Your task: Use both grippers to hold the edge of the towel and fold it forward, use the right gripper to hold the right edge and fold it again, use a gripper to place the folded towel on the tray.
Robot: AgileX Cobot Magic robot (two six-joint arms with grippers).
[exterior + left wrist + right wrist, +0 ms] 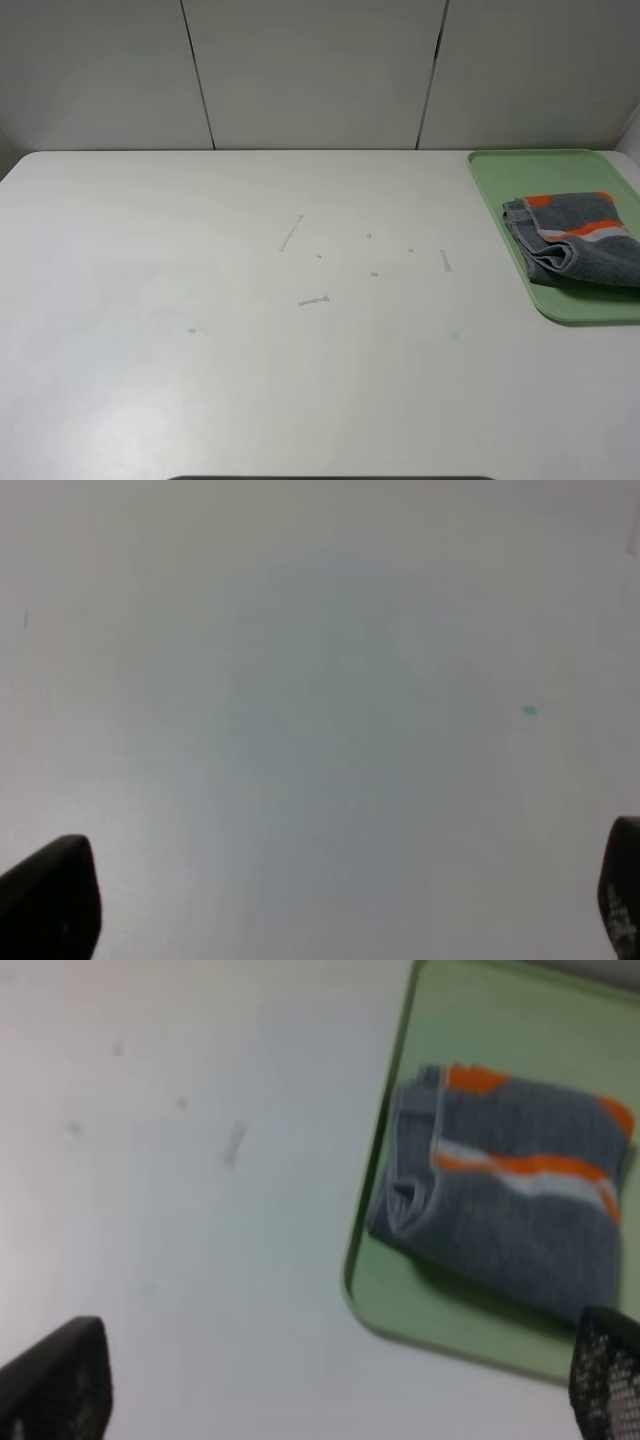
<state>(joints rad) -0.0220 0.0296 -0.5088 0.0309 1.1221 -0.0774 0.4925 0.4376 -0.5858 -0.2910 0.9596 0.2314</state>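
Note:
The folded grey towel (577, 240) with orange and white stripes lies on the green tray (510, 185) at the table's right edge. It also shows in the right wrist view (505, 1205), on the tray (470, 1030). Neither arm shows in the exterior high view. My right gripper (330, 1385) is open and empty above the table, short of the tray, its fingertips (60, 1380) wide apart. My left gripper (335, 900) is open and empty over bare table, its fingertips (50, 900) wide apart.
The white table (250, 350) carries small scuff marks (290, 233) near its middle and a faint green dot (191, 330). A panelled wall (310, 70) stands behind the table.

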